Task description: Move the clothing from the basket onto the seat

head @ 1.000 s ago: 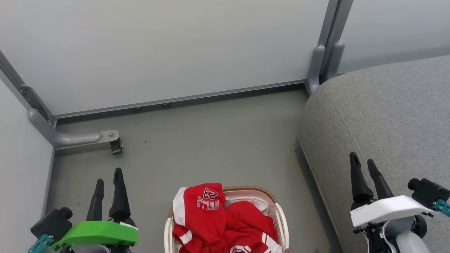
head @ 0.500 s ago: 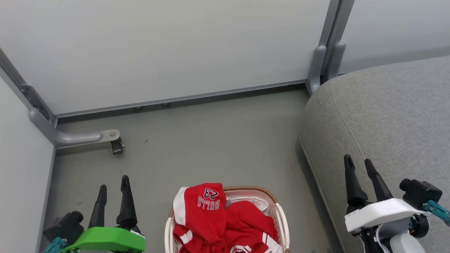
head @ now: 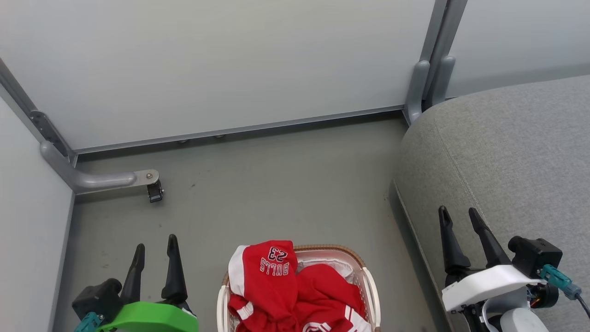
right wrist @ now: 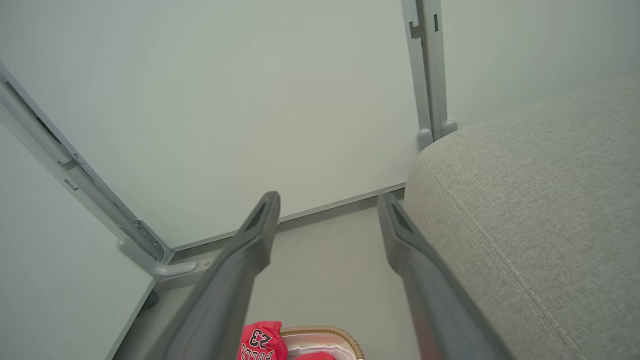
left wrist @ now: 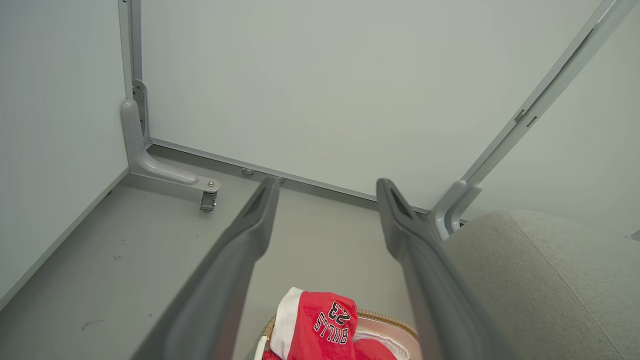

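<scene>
Red sports clothing (head: 276, 281) with white panels fills the white perforated laundry basket (head: 371, 290) at 6 o'clock in the head view. The piece printed "BULLS 23" drapes over the brown woven rim on the basket's 11 o'clock side, and a patch of white liner (head: 329, 267) shows toward its 1 o'clock. All the clothing in sight lies in or over this basket.

The basket stands on the grey floor (head: 276, 184), near the grey woven sofa cushion (head: 507, 147) that takes up the 3 o'clock side, with a strip of floor between them.

At 7 o'clock the left pincer (head: 156, 243) hangs above the floor beside the basket, its two dark fingers parted and empty. At 5 o'clock the right pincer (head: 458, 211) sits over the cushion's rounded edge, fingers likewise spread with nothing between them.

A small caster (head: 155, 192) on a grey bracket rests on the floor at 9 o'clock, near the pale wall panels (head: 230, 69).
</scene>
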Tool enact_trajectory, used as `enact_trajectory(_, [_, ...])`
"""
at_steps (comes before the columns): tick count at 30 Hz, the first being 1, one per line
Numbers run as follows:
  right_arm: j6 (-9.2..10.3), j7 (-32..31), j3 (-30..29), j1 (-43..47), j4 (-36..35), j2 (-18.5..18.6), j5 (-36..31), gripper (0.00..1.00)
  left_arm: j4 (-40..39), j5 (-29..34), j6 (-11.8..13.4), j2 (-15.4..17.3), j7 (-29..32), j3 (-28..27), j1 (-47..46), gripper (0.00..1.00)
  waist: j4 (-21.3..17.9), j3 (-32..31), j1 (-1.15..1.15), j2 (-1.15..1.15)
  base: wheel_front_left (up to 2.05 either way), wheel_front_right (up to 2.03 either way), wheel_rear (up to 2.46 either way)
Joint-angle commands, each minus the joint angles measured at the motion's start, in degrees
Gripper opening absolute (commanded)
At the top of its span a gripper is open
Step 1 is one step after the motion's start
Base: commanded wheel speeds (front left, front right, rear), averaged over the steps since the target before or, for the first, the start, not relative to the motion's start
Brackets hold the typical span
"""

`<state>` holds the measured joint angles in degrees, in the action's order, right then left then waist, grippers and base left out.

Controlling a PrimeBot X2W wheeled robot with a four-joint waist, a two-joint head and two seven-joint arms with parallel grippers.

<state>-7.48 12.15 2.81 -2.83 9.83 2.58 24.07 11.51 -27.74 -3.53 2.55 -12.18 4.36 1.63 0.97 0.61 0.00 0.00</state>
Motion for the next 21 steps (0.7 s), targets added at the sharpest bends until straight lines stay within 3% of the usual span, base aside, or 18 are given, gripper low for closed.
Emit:
enact_trajectory(1, [-0.02, 0.5, 0.2, 0.7, -0.3, 0.3, -1.4, 1.0, -0.1, 1.5, 0.3, 0.4, -0.4, 0.3, 0.7, 1.0, 0.0, 0.0, 0.0, 0.0, 0.0, 0.0, 0.0])
enact_trajectory(21, [-0.01, 2.6, 1.3, 1.2, 1.4, 0.4, -9.7, 1.0, 1.7, 8.3, 0.4, 0.5, -2.7, 2.2, 1.3, 1.0, 0.6, 0.1, 0.0, 0.0, 0.0, 0.0, 0.0])
